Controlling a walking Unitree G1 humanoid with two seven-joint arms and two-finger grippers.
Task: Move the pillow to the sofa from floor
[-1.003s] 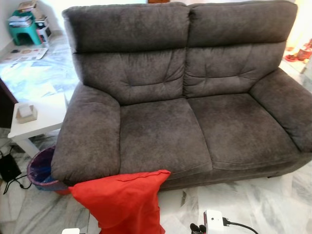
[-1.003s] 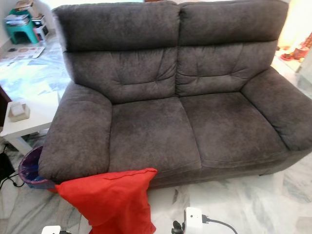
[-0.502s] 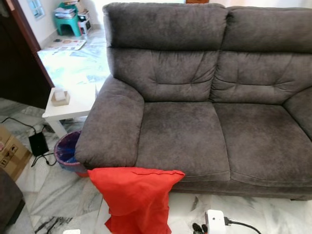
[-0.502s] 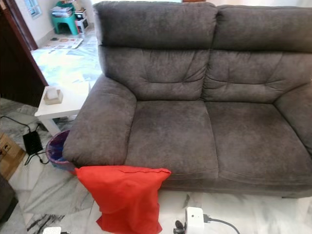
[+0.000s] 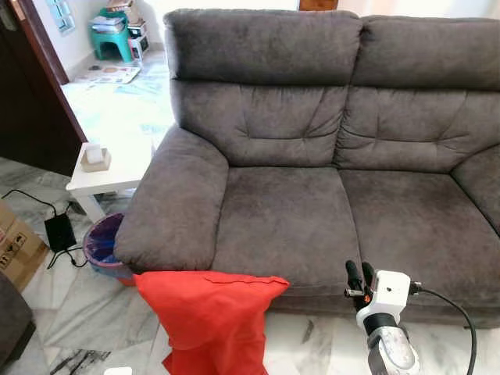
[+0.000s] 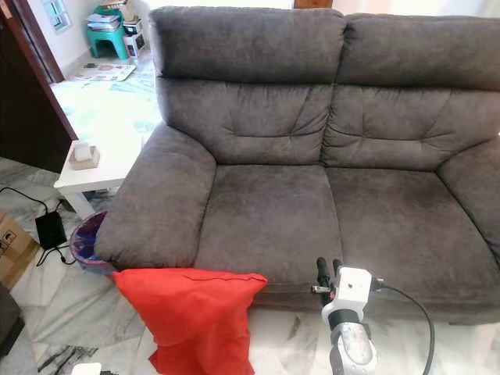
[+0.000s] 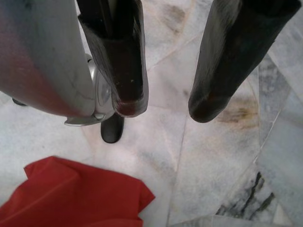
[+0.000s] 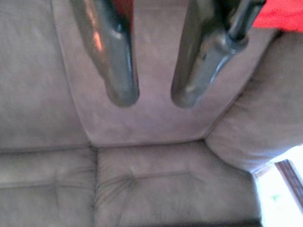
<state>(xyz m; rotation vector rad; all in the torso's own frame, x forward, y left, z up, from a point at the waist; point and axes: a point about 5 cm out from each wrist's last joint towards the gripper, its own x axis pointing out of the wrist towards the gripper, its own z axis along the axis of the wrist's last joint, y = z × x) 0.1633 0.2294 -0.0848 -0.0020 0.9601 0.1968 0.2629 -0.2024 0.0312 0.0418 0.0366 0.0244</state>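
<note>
A red pillow stands on the marble floor, leaning against the front of the dark grey sofa below its left armrest. My right gripper is raised in front of the left seat cushion's front edge, to the right of the pillow and apart from it. Its fingers point at the seat, open with nothing between them. A red corner of the pillow shows beside them. My left gripper hangs open over the floor, to the side of the pillow.
A white side table with a tissue box stands left of the sofa. A purple bin sits below it, beside a black adapter with a cable. A cardboard box and dark door lie at far left.
The view swung left after the earliest frames, then held nearly still. My right arm has risen into view in front of the seat cushion. The pillow has not moved.
</note>
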